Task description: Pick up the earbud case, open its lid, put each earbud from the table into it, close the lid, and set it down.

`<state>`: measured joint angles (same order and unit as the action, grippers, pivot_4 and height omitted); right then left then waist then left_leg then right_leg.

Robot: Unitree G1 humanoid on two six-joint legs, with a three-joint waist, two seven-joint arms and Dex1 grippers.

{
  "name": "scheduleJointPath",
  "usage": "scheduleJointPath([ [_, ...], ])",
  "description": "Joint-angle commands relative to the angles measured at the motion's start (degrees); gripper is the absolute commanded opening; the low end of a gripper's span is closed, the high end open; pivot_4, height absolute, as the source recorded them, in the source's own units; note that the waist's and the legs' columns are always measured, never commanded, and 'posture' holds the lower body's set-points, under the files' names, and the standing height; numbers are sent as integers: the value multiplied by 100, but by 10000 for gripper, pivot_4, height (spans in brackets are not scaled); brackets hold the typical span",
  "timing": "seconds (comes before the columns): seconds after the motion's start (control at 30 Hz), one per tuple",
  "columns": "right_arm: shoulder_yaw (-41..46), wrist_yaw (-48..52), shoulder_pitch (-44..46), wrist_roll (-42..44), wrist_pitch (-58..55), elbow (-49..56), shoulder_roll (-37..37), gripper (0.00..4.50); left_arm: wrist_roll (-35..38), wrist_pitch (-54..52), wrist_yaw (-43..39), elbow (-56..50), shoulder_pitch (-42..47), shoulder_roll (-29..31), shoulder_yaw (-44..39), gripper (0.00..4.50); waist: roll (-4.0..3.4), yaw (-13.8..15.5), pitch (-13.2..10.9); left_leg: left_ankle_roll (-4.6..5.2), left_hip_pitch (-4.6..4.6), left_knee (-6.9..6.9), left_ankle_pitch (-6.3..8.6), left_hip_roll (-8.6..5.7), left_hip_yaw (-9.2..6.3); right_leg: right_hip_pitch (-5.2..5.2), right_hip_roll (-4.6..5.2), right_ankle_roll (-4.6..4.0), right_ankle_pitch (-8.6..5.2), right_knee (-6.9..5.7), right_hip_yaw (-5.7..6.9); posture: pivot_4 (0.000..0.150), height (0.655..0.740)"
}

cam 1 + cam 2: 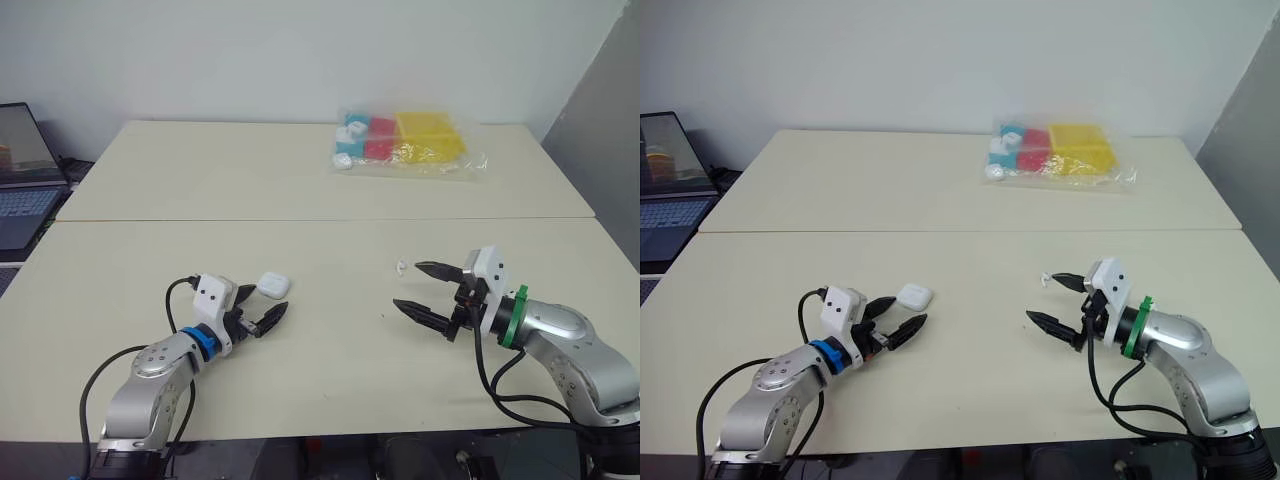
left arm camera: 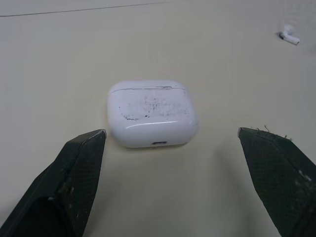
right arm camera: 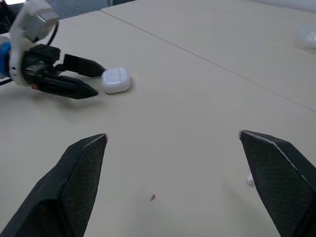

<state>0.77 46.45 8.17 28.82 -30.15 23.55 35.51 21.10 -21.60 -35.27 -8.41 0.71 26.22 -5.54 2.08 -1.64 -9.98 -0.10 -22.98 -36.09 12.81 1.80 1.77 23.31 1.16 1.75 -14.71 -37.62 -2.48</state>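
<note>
The white earbud case (image 1: pixel 273 284) lies shut on the cream table, left of centre. My left gripper (image 1: pixel 270 300) is open just in front of it. In the left wrist view the case (image 2: pixel 152 113) sits between and slightly beyond the two black fingers (image 2: pixel 74 173), which do not touch it. A small white earbud (image 1: pixel 402 267) lies on the table right of centre. My right gripper (image 1: pixel 405 284) is open and hovers right beside it, with the upper fingertip close to the earbud. The right wrist view shows the case (image 3: pixel 116 80) and the left gripper beyond.
A clear bag of coloured boxes (image 1: pixel 405 143) lies at the back right of the far table. A laptop (image 1: pixel 20 180) stands off the left edge. A seam (image 1: pixel 300 220) joins the two tables. Bare tabletop lies between the grippers.
</note>
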Motion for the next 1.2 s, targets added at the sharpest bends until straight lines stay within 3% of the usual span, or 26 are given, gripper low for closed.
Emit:
scheduleJointPath([
  [0.03,-43,215,156,199,-142,286,149,45000,-255,283,402,215,146,-230,-21,44800,0,6,0,0,-1,0,0,-1,0,0,0,1,0,1,0,1500,7400],
  [0.5,-46,153,227,210,-205,363,190,45000,-777,939,446,932,479,-439,231,44800,0,11,1,1,4,-8,-1,-4,-1,-5,0,7,4,-5,0,1500,7400],
  [0.73,1,115,126,181,-143,372,220,45000,-756,973,417,946,500,-501,254,27472,0,14,1,1,3,-7,-1,-4,-3,-6,0,9,5,-5,2,1500,7400],
  [0.93,49,27,137,216,-178,357,172,45000,-804,1019,346,1044,642,-378,216,27473,0,15,1,1,3,-7,-1,-5,-1,-5,0,11,6,-5,1,1500,7400],
  [1.07,55,-8,191,188,-288,226,238,45000,-1533,2232,-361,1425,1049,413,631,27473,3,15,-1,1,3,-7,-1,-3,-10,-5,-6,8,5,-7,5,1500,7400],
  [1.2,77,-192,964,441,-1318,-203,446,45000,-1592,3759,-1644,1892,2406,908,1035,27473,12,25,-10,1,-5,-8,-1,-5,-2,3,-3,-2,2,-3,4,1500,7400],
])
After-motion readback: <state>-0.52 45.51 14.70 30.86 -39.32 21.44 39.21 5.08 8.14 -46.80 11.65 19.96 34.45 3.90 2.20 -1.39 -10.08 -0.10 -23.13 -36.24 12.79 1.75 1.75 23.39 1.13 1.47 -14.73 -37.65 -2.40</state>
